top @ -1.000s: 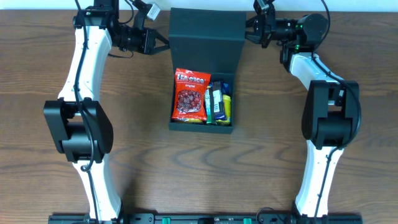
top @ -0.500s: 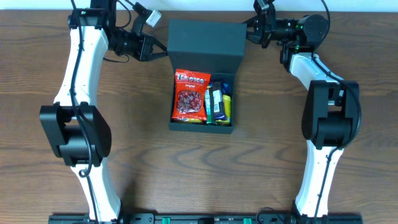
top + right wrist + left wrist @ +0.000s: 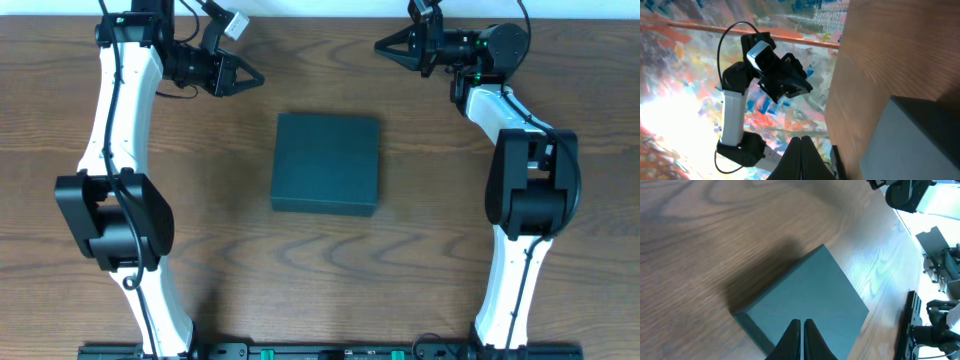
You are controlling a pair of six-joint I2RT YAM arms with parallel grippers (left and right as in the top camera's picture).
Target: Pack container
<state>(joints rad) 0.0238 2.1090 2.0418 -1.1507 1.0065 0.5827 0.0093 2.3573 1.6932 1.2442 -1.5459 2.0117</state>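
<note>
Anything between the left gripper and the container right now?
No, only bare wooden table lies between the left gripper and the closed container, seen overhead.

The overhead view is evenly lit and sharp. In the left wrist view a soft shadow is cast beside the container; glare is seen on the table.

Container at centre of table

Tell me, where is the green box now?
Overhead view: the container lies closed on the table, centred, between the left gripper and right gripper but lower in frame, touching neither.
</note>
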